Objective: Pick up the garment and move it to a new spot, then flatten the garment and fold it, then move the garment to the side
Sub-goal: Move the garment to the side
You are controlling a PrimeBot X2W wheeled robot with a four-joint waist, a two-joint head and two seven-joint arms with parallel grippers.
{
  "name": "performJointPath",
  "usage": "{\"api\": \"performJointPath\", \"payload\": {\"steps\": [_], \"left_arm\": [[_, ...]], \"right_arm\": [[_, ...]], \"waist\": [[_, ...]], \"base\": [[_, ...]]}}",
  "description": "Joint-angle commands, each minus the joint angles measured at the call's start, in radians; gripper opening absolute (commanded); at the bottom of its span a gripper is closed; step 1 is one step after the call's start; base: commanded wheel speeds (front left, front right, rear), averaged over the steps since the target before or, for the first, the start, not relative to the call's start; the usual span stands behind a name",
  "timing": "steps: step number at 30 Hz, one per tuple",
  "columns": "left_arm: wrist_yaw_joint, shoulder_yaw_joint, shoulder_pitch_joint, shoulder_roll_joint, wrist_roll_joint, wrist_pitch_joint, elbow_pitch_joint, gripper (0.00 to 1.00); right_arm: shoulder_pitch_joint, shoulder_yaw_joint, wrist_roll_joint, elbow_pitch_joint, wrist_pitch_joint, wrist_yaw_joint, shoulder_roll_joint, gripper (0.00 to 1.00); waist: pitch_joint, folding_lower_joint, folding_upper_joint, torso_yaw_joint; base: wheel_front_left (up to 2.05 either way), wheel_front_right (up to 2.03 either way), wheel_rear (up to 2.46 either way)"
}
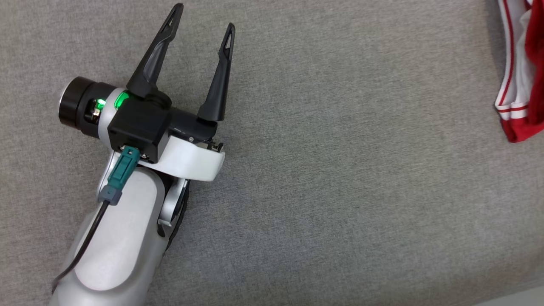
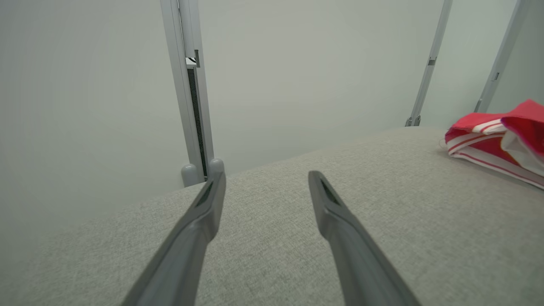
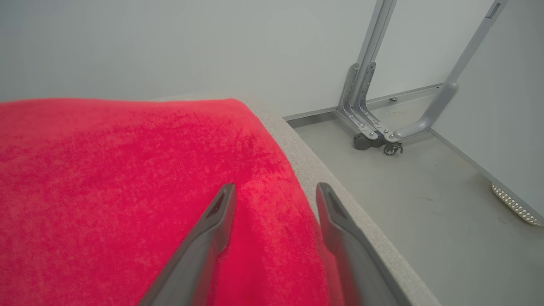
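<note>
Hovering empty, the left tool is wide open, red-and-white garment well to its right. Over it the right tool gapes, empty.

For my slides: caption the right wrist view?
Open right gripper poised over the red garment near the edge of the grey surface.

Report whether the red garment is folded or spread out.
Folded, it seems: the garment lies in stacked red and white-striped layers near the edge of the grey surface, not spread flat.
</note>
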Motion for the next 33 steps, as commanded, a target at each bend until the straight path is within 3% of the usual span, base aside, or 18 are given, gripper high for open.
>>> {"api": "performJointPath", "payload": {"steps": [1,8,17,24,33], "left_arm": [[0.006,0.005,0.012,0.009,-0.003,-0.001,0.006,1.00],[0.023,0.025,0.085,0.025,-0.034,-0.010,0.027,1.00],[0.043,0.048,0.193,0.034,-0.078,-0.015,0.035,1.00],[0.067,0.078,0.271,0.021,-0.126,-0.042,0.052,1.00],[0.091,0.114,0.377,0.004,-0.175,-0.082,0.094,1.00]], "right_arm": [[0.025,0.010,0.018,0.008,-0.021,-0.002,0.011,1.00],[0.130,0.005,0.042,-0.056,-0.061,-0.002,0.070,1.00],[0.348,-0.163,-0.142,-0.323,-0.061,-0.001,0.233,1.00],[0.509,-0.194,-0.286,-0.519,-0.061,-0.001,0.372,1.00],[0.593,-0.168,-0.426,-0.682,0.022,-0.001,0.435,1.00]], "waist": [[-0.024,0.0000,0.0000,-0.013],[-0.127,0.0000,0.0000,-0.054],[-0.246,0.0000,0.0000,-0.063],[-0.321,0.0000,0.0000,-0.002],[-0.408,0.0000,0.0000,0.132]], "base": [[0.00,0.00,0.00],[0.00,0.00,0.00],[0.00,0.00,0.00],[0.00,0.00,0.00],[0.00,0.00,0.00]]}}
